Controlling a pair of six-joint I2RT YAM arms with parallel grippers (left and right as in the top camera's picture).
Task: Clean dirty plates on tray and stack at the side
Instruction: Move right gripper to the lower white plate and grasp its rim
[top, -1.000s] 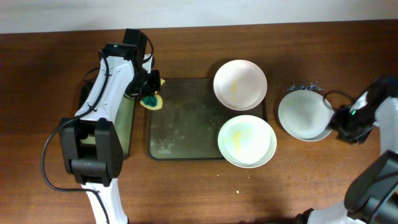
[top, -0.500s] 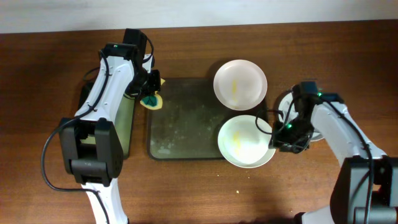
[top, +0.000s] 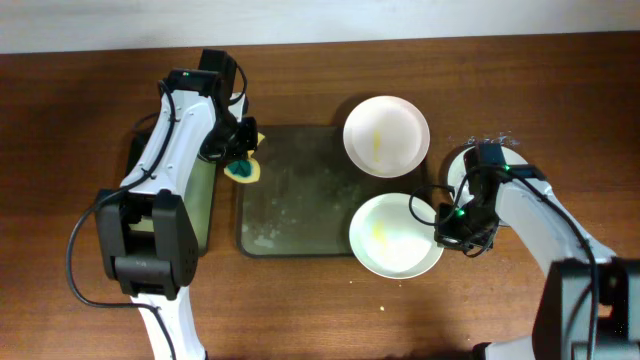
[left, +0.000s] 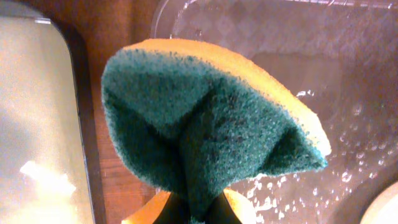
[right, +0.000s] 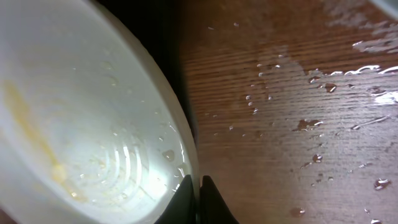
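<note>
The dark olive tray (top: 295, 195) lies mid-table. A white plate with a yellow smear (top: 386, 134) sits on its far right corner. A second smeared plate (top: 392, 236) rests on its near right corner, and my right gripper (top: 445, 228) is shut on this plate's right rim. In the right wrist view the fingers (right: 199, 200) pinch the wet rim of the plate (right: 81, 112). A third plate (top: 457, 172) lies on the table to the right, mostly hidden by my right arm. My left gripper (top: 240, 160) is shut on a green-and-yellow sponge (left: 205, 118) over the tray's far left corner.
A smaller black-rimmed tray (top: 203, 205) with a greenish inside lies left of the big tray, under my left arm. Water drops wet the wooden table (right: 298, 112) to the right of the held plate.
My right arm has swung from the right-hand plate over to the near plate and shut on its rim; that plate has shifted slightly. The sponge has barely moved.
</note>
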